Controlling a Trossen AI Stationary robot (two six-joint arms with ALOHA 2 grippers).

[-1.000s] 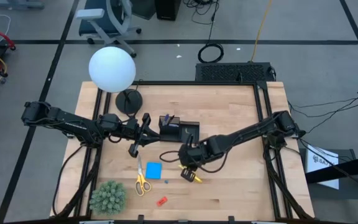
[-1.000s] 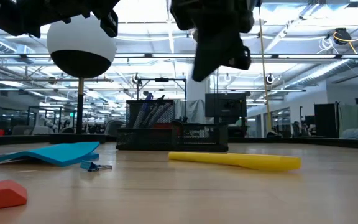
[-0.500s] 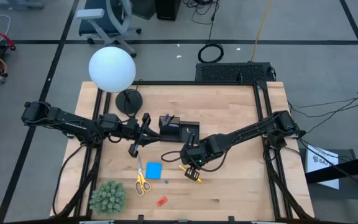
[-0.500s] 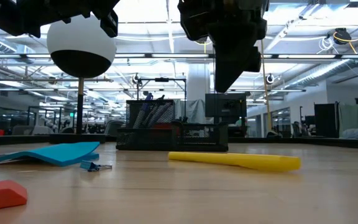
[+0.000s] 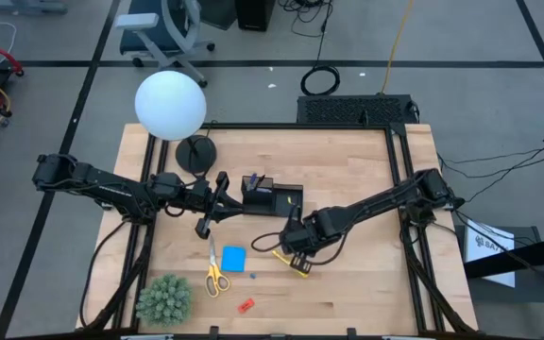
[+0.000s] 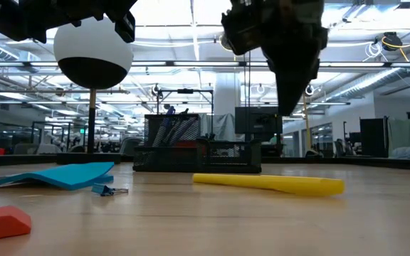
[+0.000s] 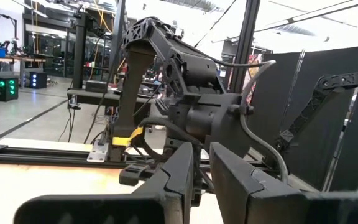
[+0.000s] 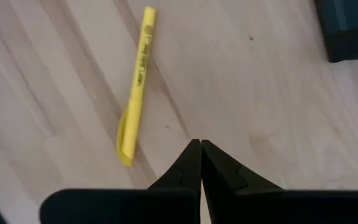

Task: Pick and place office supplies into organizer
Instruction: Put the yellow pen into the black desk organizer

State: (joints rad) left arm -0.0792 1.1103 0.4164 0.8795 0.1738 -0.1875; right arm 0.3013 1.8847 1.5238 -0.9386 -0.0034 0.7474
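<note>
Yellow pen (image 8: 136, 87) lies ungrasped on the wooden table (image 5: 357, 283); right gripper (image 8: 201, 163), fingers pressed together, is poised above and must be opened, then lowered.

The organizer (image 5: 272, 199) sits mid-table, with the lamp base (image 5: 195, 153) behind it to the left and the left gripper (image 5: 217, 201) just at its left side. In front of the organizer lies the pen (image 5: 291, 262), with the right gripper (image 5: 297, 247) above it; left of the pen lie the note pad (image 5: 233, 258) and, beside that, the scissors (image 5: 213, 271). Nearer the front edge lies the red piece (image 5: 246, 305), and the plant (image 5: 164, 299) stands at the front left corner.
</note>
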